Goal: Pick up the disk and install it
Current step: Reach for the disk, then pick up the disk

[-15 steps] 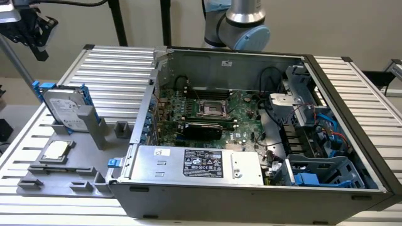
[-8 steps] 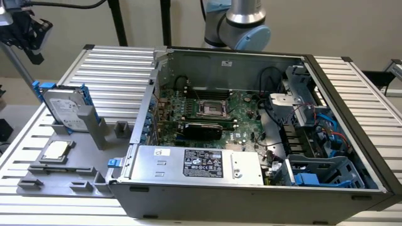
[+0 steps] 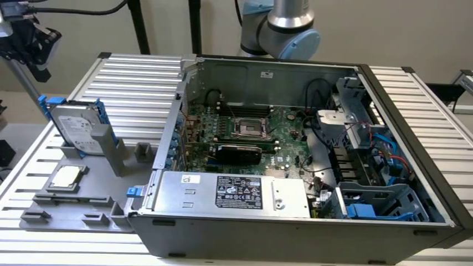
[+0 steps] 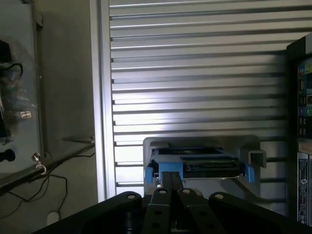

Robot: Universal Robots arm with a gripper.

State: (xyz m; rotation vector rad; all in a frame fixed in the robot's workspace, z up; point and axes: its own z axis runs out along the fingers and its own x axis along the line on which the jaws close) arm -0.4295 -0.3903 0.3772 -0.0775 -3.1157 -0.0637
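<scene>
Blue-railed disk [image 4: 200, 165] stands on edge in its holder [image 4: 253, 146], straight ahead of the gripper [image 4: 170, 176], whose jaws are closed and empty.

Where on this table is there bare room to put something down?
Bare ribbed table behind the disk, up to the wall of the computer case; another strip beyond the case at the exterior view's right. Crowded: the grey fixture under the disk, and inside the case.
</scene>
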